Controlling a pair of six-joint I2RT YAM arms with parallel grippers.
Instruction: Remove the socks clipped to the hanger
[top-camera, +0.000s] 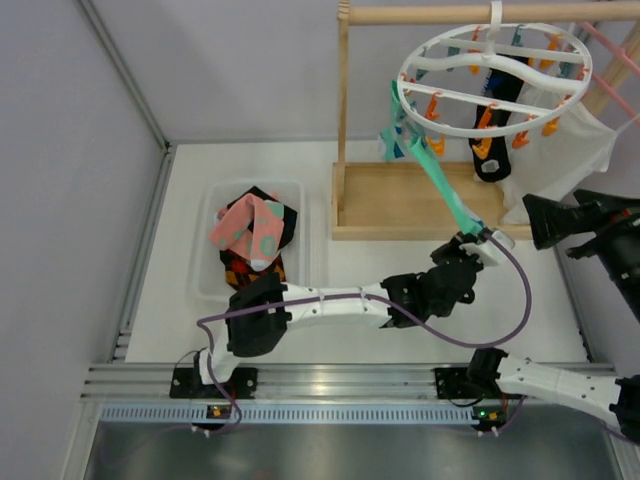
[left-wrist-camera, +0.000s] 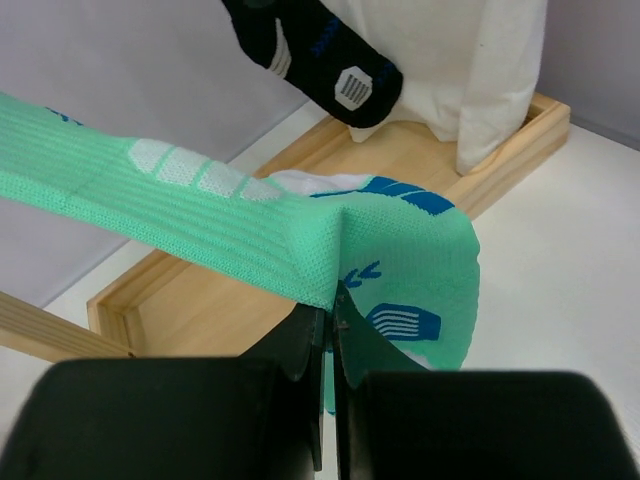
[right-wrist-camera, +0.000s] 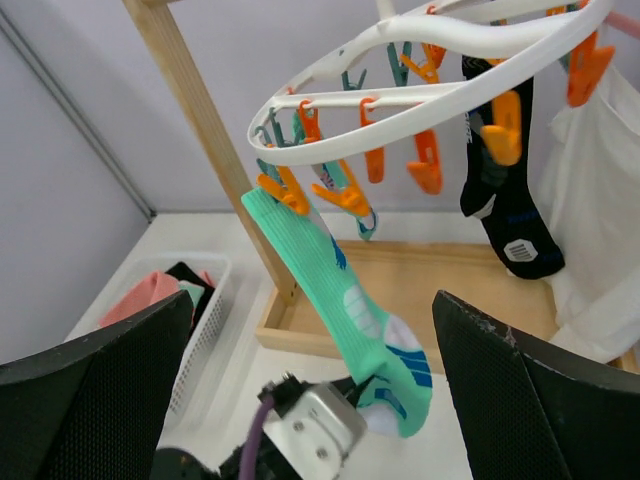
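Left wrist view is showing my left gripper (left-wrist-camera: 330, 300) clenching a fold near the foot of the mint-teal sock (left-wrist-camera: 250, 230), which is stretching up to an orange peg (right-wrist-camera: 285, 190) on the hanger (right-wrist-camera: 400, 97). My right gripper (right-wrist-camera: 315, 370) is hovering nearby, jaws spread wide, grasping nothing. A black sock (right-wrist-camera: 510, 220) is dangling from the same ring.

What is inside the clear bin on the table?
The bin holds pink dotted socks lying on black socks, one with orange diamonds. Anything beneath them is covered.
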